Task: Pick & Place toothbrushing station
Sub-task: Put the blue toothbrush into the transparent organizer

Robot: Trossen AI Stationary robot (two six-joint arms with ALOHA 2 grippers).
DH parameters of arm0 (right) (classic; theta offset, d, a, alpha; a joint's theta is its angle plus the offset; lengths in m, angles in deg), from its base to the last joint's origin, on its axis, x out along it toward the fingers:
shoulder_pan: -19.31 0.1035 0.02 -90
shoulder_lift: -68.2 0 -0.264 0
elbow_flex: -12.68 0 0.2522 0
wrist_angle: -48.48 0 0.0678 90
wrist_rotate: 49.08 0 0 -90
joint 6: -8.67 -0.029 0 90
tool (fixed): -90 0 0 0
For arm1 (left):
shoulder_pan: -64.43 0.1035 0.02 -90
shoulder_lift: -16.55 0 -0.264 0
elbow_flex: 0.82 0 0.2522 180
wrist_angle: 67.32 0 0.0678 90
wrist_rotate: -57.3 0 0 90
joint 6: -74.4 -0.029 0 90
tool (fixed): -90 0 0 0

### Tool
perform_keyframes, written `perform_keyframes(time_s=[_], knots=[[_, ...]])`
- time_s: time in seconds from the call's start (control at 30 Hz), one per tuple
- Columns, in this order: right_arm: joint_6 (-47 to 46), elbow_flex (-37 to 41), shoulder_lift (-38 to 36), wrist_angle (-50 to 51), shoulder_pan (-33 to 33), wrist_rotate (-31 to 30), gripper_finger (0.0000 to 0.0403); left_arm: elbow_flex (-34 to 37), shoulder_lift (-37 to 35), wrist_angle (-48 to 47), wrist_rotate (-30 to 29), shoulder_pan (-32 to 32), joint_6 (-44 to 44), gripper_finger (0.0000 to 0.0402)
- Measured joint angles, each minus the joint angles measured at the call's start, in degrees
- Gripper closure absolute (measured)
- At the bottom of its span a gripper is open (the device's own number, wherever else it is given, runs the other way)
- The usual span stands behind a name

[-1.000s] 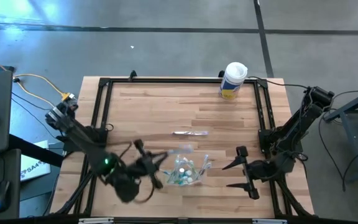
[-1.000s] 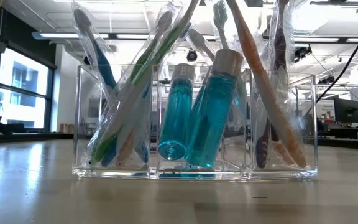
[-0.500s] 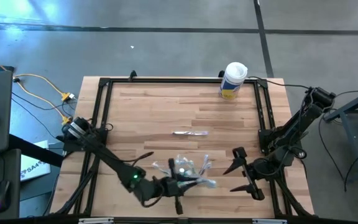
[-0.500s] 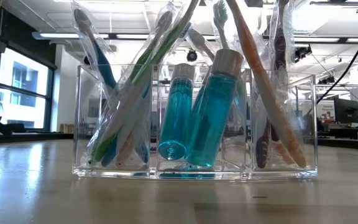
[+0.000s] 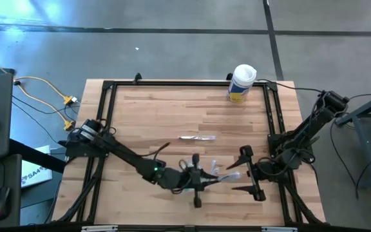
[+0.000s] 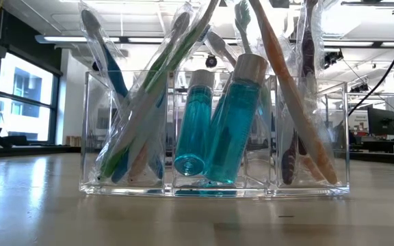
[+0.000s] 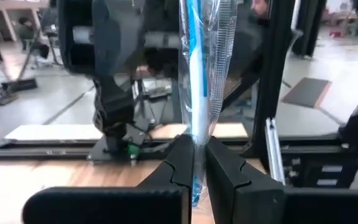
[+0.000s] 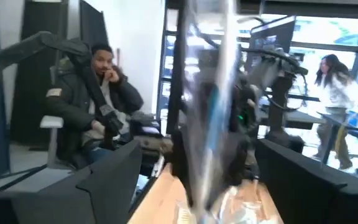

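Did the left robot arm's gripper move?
Yes. In the high view the left gripper, shut on a wrapped toothbrush, has swung rightward across the table, past the clear holder, toward the right gripper.

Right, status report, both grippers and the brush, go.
Left gripper shut on wrapped blue toothbrush, held out toward the right arm. Right gripper open around its far end, not closed. Clear holder stocked; one wrapped brush loose mid-table. Nothing blocking.

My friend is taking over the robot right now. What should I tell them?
Left gripper: shut on a wrapped toothbrush, held out toward the right gripper, which is open around it, fingers not closed.
Clear holder: on the table, already holding several toothbrushes and teal tubes.
One wrapped toothbrush lies mid-table.
Left to do: finish the handover, put both brushes in the holder.
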State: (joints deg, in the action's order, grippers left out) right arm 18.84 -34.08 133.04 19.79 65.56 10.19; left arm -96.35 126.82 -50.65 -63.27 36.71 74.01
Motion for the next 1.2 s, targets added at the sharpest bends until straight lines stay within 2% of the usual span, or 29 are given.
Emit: perform_keyframes(time_s=[0.33, 0.5, 0.7, 0.87, 0.93, 0.97, 1.2], knots=[[-3.0, 0.0, 0.0, -0.2, -3.8, 1.2, 0.0094, 0.1, 1.8, -0.7, 2.8, 1.9, 0.8, 0.0387], [-3.1, 0.0, 0.0, -0.2, -5.0, 5.4, 0.0106, 0.0, 2.2, -0.4, 3.0, 2.0, 0.6, 0.0387], [-2.5, 0.0, 0.0, -0.2, -5.1, 5.7, 0.0191, 0.0, 2.2, -0.6, 3.0, 2.0, 0.6, 0.0387], [-0.9, 0.0, 0.0, -0.2, -5.0, 5.7, 0.031, 0.0, 2.2, -1.1, 3.6, 2.0, 0.7, 0.0386], [-0.5, 0.0, 0.0, -0.1, -5.0, 6.0, 0.0366, 0.0, 2.2, -1.6, 4.1, 2.0, 1.1, 0.0374], [-0.1, 0.0, 0.0, 0.0, -5.0, 6.3, 0.038, 0.0, 2.2, -1.8, 3.9, 2.1, 0.9, 0.0364], [0.5, 0.0, 0.0, -0.2, -4.9, 7.1, 0.0385, 0.0, 2.2, -1.4, 4.3, 1.9, 0.9, 0.0288]])
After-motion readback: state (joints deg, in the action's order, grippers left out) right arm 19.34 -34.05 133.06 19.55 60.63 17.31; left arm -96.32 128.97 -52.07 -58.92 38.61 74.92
